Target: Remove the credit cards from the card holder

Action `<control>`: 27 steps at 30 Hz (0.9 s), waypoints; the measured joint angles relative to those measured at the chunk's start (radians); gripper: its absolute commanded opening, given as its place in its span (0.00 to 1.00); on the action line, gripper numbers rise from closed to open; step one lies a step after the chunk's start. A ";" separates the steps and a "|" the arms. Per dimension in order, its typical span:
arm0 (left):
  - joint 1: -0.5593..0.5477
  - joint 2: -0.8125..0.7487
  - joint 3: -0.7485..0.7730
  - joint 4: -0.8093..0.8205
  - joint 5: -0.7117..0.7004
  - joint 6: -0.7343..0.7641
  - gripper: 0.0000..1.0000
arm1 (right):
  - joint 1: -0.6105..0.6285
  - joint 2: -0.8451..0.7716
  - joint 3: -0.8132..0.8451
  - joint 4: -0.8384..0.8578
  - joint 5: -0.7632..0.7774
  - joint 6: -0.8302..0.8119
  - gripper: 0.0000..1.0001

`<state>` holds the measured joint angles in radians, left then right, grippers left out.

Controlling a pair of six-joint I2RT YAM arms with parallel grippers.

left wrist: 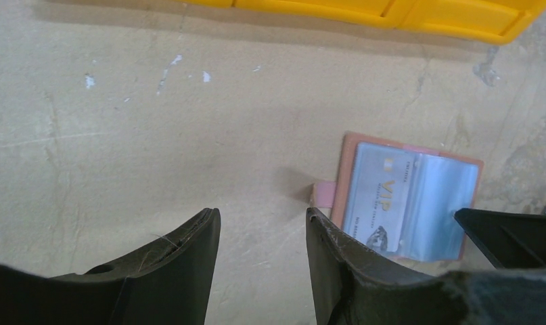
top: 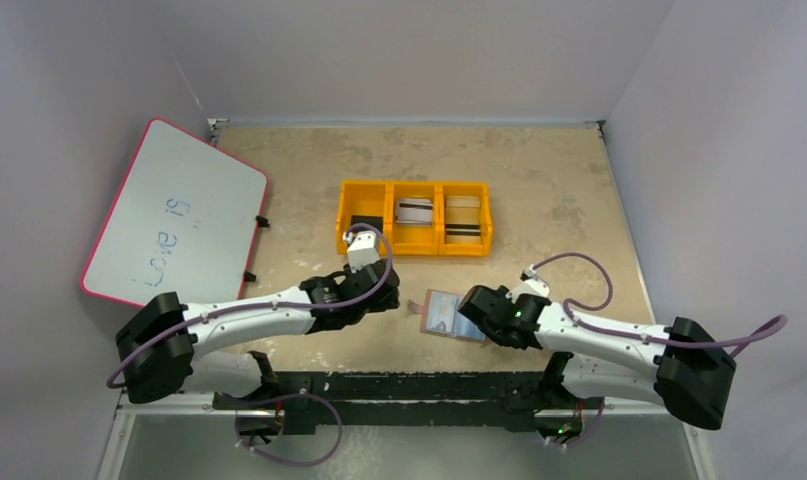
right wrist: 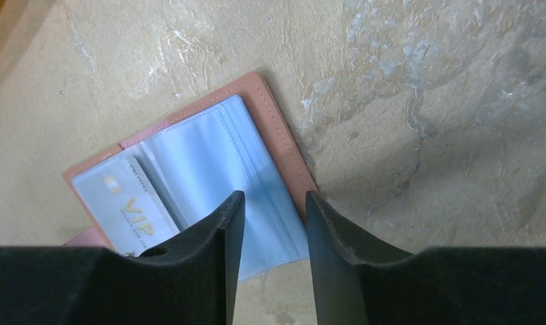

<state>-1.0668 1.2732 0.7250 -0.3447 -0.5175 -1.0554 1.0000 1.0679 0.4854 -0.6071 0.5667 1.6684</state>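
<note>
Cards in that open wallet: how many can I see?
1: a VIP card in the tab-side sleeve of the card holder. Others may be hidden behind it.

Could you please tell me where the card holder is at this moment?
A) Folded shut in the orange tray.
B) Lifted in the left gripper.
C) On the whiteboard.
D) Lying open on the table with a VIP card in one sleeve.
D: the card holder lies spread open on the table, a card marked VIP showing in one of its clear sleeves.
</note>
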 measured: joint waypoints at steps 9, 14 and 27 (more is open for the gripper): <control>0.000 0.059 0.055 0.045 0.043 0.043 0.50 | 0.000 0.007 0.140 -0.026 0.025 -0.121 0.46; 0.000 0.115 0.065 0.047 0.054 0.057 0.49 | 0.000 -0.055 0.113 0.195 -0.028 -0.304 0.42; 0.000 0.217 0.072 0.084 0.111 0.074 0.49 | -0.103 -0.010 -0.121 0.521 -0.222 -0.348 0.36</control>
<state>-1.0668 1.4899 0.7975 -0.2604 -0.4061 -0.9817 0.8970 1.0576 0.3641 -0.0860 0.3447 1.3209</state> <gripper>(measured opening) 0.494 0.375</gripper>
